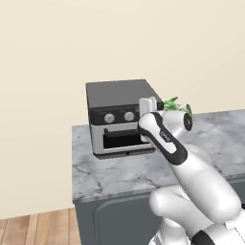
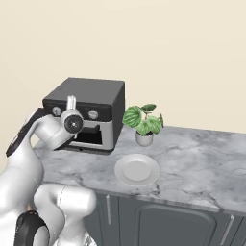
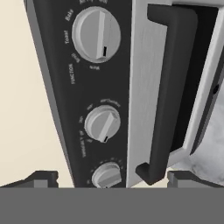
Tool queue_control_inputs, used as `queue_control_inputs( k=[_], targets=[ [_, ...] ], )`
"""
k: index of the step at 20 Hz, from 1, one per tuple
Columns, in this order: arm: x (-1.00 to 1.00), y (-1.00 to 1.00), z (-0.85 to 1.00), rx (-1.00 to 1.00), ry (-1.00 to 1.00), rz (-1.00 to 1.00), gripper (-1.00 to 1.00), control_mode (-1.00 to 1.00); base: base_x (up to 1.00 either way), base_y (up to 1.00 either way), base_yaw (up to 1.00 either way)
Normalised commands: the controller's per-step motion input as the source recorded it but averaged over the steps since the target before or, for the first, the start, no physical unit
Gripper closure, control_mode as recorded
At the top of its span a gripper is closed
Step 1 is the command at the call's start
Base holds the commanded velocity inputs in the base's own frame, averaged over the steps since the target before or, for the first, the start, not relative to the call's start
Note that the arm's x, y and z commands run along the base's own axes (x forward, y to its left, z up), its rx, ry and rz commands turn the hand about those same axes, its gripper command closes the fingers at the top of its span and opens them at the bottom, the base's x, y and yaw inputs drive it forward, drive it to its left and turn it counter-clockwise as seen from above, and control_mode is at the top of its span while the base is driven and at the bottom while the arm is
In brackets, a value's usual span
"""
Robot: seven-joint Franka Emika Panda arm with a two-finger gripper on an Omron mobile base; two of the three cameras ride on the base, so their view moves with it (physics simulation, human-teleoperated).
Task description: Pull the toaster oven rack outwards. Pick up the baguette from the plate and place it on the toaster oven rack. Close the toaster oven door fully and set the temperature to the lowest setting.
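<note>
The toaster oven [image 2: 91, 111] is set at the counter's [image 2: 192, 153] left end, its toaster oven door [image 3: 151, 87] shut. The gripper [image 3: 111, 177] is held spread wide – empty – before the knobs [image 3: 102, 124]. The plate [image 2: 137, 170] is seen empty near a potted plant [image 2: 143, 122].

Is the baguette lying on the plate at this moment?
No. In the right base view the plate on the counter beside the potted plant is bare.
</note>
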Motion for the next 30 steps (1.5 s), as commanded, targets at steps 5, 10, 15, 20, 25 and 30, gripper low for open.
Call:
queue_control_inputs(
  k=[5,10,15,20,25,30],
  targets=[
    [0.13,0.0,-0.07,0.0,-0.04,0.0,-1.0,-1.0,0.0,0.0,0.0],
    [0.12,0.0,-0.13,0.0,-0.01,0.0,-1.0,-1.0,0.0,0.0,0.0],
    [0.13,0.0,-0.09,0.0,-0.01,0.0,-1.0,-1.0,0.0,0.0,0.0],
    [0.16,0.0,-0.02,0.0,-0.05,0.0,-1.0,-1.0,0.0,0.0,0.0],
    [0.16,0.01,-0.05,0.0,-0.03,0.0,-1.0,-1.0,0.0,0.0,0.0],
    [0.18,0.08,-0.11,0.0,0.0,0.0,-1.0,-1.0,0.0,0.0,0.0]
  ],
)
